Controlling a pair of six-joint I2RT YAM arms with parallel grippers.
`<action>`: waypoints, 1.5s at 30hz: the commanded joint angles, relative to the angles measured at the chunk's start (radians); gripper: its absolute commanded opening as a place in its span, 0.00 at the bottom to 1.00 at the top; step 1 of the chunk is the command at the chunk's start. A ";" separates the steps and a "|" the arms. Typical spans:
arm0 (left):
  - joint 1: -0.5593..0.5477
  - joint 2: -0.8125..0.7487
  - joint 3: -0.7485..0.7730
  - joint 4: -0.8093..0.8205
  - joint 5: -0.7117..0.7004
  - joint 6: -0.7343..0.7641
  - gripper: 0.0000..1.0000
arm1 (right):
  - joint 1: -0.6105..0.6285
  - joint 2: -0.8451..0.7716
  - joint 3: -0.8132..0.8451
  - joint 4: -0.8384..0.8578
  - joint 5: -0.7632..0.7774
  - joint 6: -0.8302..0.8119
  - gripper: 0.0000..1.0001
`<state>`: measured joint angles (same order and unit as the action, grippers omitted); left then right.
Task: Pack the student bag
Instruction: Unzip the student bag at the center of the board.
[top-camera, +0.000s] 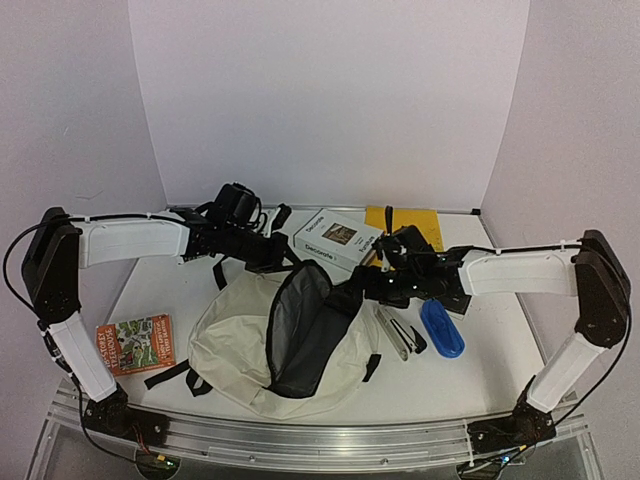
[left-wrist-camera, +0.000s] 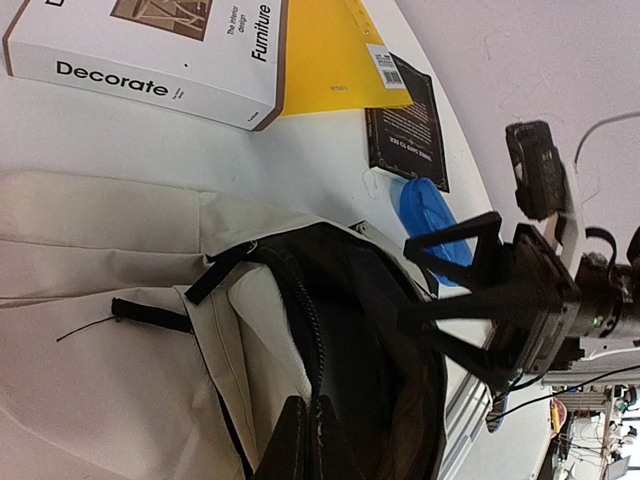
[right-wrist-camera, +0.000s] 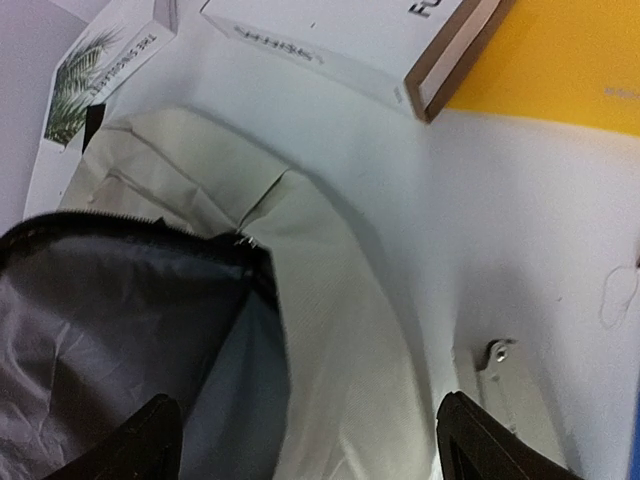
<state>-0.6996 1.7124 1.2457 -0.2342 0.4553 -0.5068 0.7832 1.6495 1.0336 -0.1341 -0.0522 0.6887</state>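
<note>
The student bag (top-camera: 235, 350) is a cream backpack lying mid-table, its main pocket gaping with grey lining (top-camera: 300, 325) showing. My left gripper (top-camera: 288, 264) is shut on the bag's black zipper edge at the top of the opening; in the left wrist view its fingertips (left-wrist-camera: 315, 440) pinch the zipper rim beside the cream fabric (left-wrist-camera: 90, 300). My right gripper (top-camera: 363, 287) is open and empty at the right rim of the opening. In the right wrist view its jaws (right-wrist-camera: 320, 450) stand wide apart over the cream side panel (right-wrist-camera: 340, 330) and the lining.
A white "Decorate" book (top-camera: 335, 240) and a yellow folder (top-camera: 405, 225) lie behind the bag. A blue case (top-camera: 441, 328) and a grey stapler-like tool lie to its right. A colourful small book (top-camera: 135, 343) lies at the left. A black booklet (left-wrist-camera: 405, 130) lies by the folder.
</note>
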 joint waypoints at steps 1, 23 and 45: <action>0.010 -0.059 -0.013 0.047 -0.031 -0.012 0.00 | 0.057 -0.023 0.014 -0.045 0.076 0.077 0.84; 0.318 -0.350 -0.256 -0.041 -0.137 -0.074 0.00 | -0.088 0.002 0.062 -0.184 0.234 -0.144 0.00; 0.370 -0.067 -0.337 0.230 -0.027 -0.015 0.00 | -0.108 0.110 0.160 -0.068 0.060 -0.193 0.13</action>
<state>-0.3477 1.5756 0.8696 -0.0750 0.4339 -0.5759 0.6911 1.7527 1.1534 -0.2218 0.0159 0.5037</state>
